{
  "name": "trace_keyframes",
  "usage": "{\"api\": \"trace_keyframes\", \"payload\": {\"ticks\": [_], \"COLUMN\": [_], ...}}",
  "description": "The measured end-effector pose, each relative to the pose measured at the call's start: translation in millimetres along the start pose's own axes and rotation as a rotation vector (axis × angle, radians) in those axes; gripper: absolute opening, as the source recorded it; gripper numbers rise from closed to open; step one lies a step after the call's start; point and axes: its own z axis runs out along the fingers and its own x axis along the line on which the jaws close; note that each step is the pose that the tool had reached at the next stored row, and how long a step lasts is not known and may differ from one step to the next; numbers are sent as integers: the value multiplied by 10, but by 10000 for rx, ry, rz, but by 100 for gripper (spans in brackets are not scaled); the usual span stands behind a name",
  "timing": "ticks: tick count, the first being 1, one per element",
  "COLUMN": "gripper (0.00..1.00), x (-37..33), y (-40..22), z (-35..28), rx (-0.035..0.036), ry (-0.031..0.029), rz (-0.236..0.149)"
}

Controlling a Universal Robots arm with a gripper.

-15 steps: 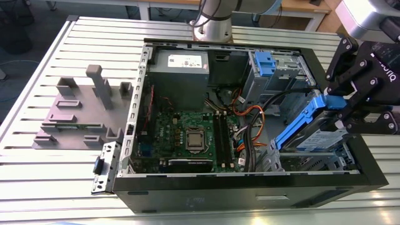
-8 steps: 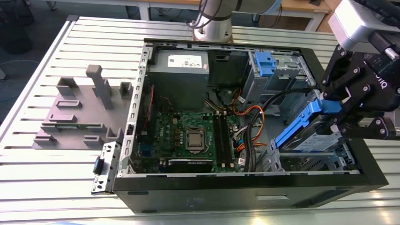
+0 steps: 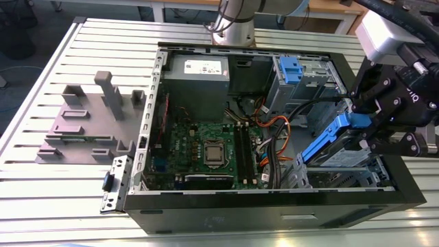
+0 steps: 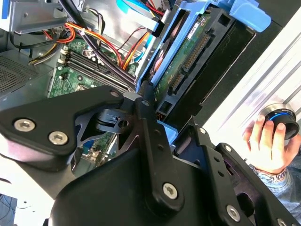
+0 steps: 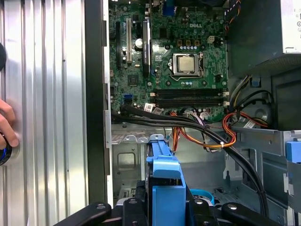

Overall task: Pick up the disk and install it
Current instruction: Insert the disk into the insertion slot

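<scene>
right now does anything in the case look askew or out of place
The disk sits tilted in the gripper above the drive bay, not seated flat. A hand rests on a knob beside the case.

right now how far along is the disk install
Pickup looks done: the gripper is shut on the disk, holding it tilted over the open case, at the exterior view's right. In hand: the disk hangs above the drive bay, near the black cables. Left: it is not yet seated in the bay. A hand rests on a knob outside the case.
</scene>
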Motion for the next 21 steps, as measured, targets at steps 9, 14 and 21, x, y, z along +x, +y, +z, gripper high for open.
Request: {"api": "trace_keyframes", "payload": {"ticks": [9, 14, 21], "gripper": [37, 37, 38], "x": [1, 2, 3], "y": [-1, -1, -1], "z": [19, 26, 27], "rx": [0, 0, 0], "ry": [0, 2, 3], "rz": [-1, 0, 0]}}
